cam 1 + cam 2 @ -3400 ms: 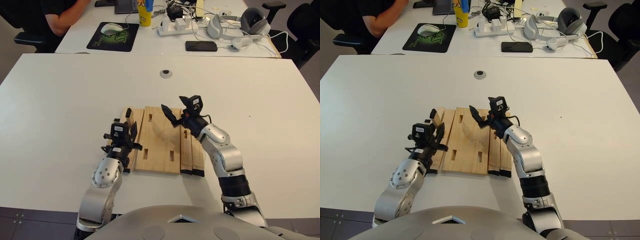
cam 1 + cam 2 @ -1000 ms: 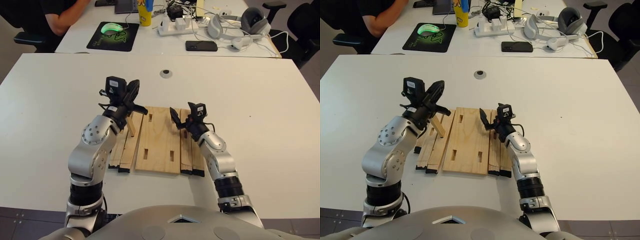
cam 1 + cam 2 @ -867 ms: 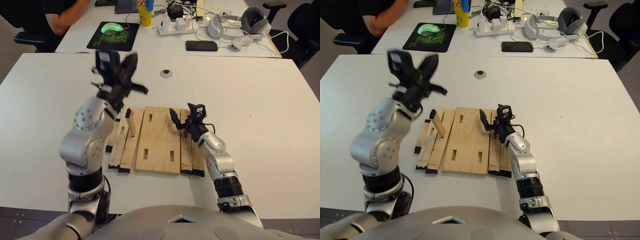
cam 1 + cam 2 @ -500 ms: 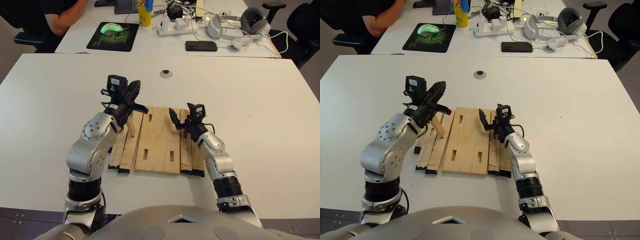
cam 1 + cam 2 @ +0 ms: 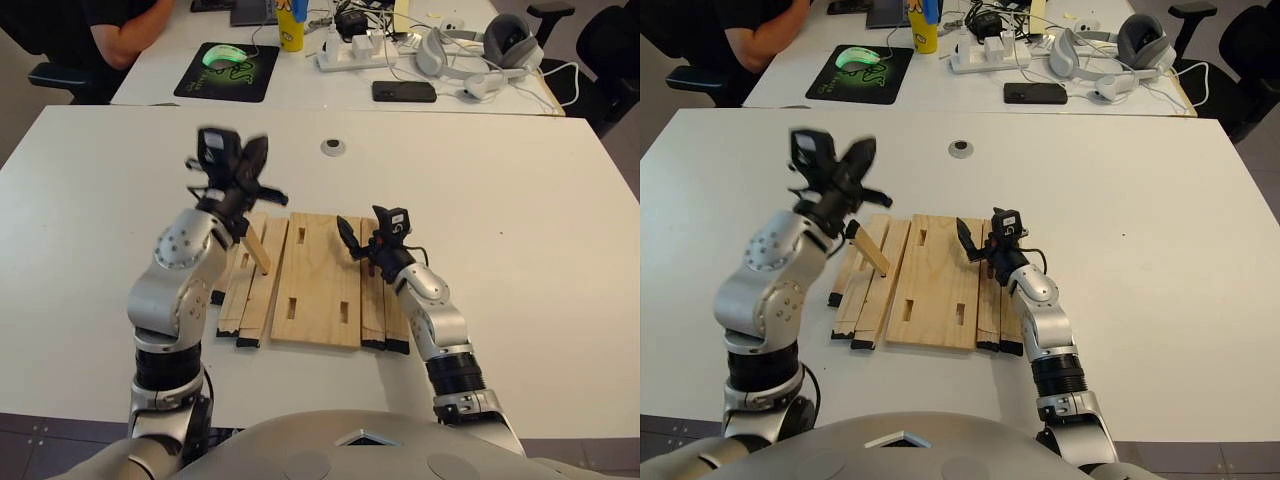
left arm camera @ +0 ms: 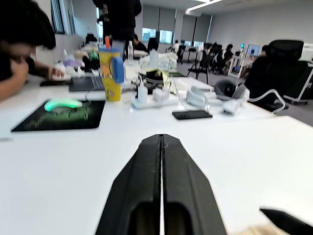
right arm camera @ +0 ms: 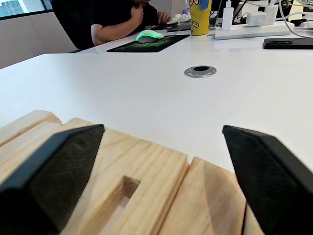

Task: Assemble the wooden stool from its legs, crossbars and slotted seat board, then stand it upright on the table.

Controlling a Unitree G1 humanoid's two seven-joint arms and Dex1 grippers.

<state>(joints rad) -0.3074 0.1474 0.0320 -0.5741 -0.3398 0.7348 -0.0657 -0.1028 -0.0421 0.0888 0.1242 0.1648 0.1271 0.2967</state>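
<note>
Assembly looks barely started: seat board (image 5: 320, 280) and legs (image 5: 385, 305) lie flat on the table (image 5: 520, 250), 1 crossbar (image 5: 255, 250) propped tilted. Left gripper (image 6: 160, 142) raised, pinched closed, empty; right gripper (image 5: 360, 240) spread wide just above the boards.

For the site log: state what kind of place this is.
Most likely an open-plan office: a mouse pad with a lit mouse and headphones lie on the neighbouring desk, and office chairs stand in the room behind.
</note>
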